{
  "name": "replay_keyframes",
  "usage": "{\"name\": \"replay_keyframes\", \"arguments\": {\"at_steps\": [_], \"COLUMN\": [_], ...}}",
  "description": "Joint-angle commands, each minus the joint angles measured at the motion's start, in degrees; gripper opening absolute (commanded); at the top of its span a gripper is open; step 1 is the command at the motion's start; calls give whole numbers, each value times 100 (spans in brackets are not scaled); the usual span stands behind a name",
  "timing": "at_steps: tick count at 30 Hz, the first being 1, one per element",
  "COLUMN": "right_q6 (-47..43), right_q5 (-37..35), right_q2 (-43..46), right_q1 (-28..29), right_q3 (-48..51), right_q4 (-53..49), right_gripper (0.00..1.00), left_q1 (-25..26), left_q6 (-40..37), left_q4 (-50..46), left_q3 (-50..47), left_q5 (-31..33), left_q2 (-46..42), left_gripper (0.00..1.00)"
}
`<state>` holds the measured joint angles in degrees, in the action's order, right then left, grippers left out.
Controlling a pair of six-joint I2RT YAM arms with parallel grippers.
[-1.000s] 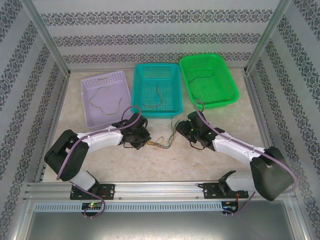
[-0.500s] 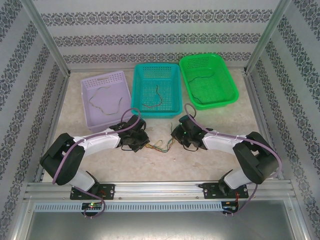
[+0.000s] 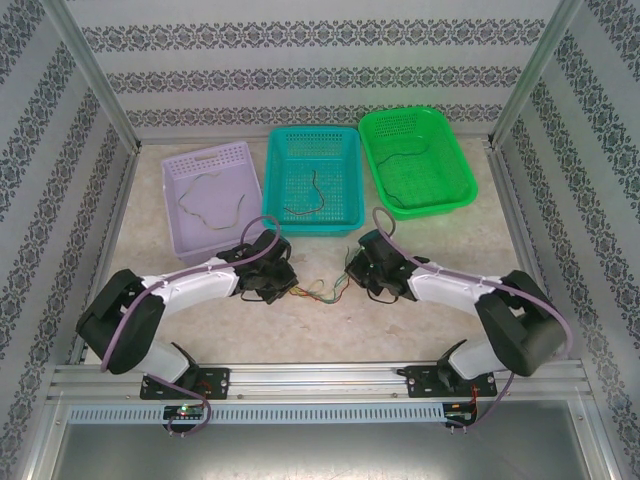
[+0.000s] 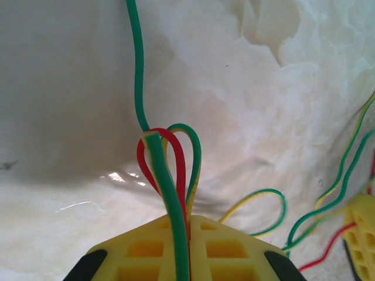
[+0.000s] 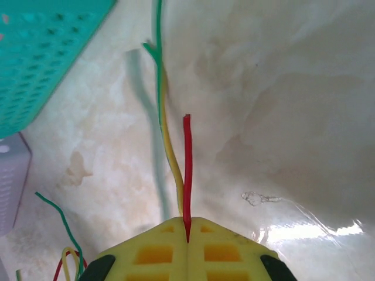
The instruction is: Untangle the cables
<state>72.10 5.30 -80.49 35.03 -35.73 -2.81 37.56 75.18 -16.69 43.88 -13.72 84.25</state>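
Entry: cable tangle being held at both ends

1. lilac basket. It is sitting at the far left of the pale surface. A pale strand is curling across its floor.

2. left hand. It is reaching in from the left, just in front of the lilac basket's near right corner. In the left wrist view its yellow fingers are pressing together and clamping a green-and-yellow lead that is running up the seam between them. A red loop and a green loop are bulging out just past the tips.

3. cable tangle. It is lying on the surface between the two hands, in front of the teal basket. Its green, yellow and red strands are looping loosely over one another.

4. teal basket. It is standing at centre back between the other two baskets. A thin strand is lying inside; its colour is hard to tell from above, possibly greenish.

5. right hand. It is coming in from the right, near the teal basket's near right corner. In the right wrist view its yellow fingers are meeting tip to tip and pinching a red lead beside a yellow-and-green one. Both leads are sticking out straight ahead over the surface.

6. green basket. It is sitting at the back right, angled slightly. A dark strand is curving across its floor.
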Motion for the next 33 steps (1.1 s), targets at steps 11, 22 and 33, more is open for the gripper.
{"name": "replay_keyframes", "arguments": {"at_steps": [11, 22, 33], "right_q6": [-1660, -2807, -3448], "right_q5": [62, -348, -495], "right_q2": [1425, 1838, 1885], "right_q1": [-1577, -2697, -3579], "right_q3": [-47, -641, -1356], "right_q4": [-1635, -2485, -2733], "right_gripper": [0, 0, 0], "left_q1": [14, 14, 14], "left_q6": [-38, -25, 67], "left_q4": [-1240, -1895, -2288], "left_q3": [36, 133, 12], "left_q5": [844, 1177, 1439], "left_q2": [-454, -510, -664], "left_gripper": [1, 0, 0]}}
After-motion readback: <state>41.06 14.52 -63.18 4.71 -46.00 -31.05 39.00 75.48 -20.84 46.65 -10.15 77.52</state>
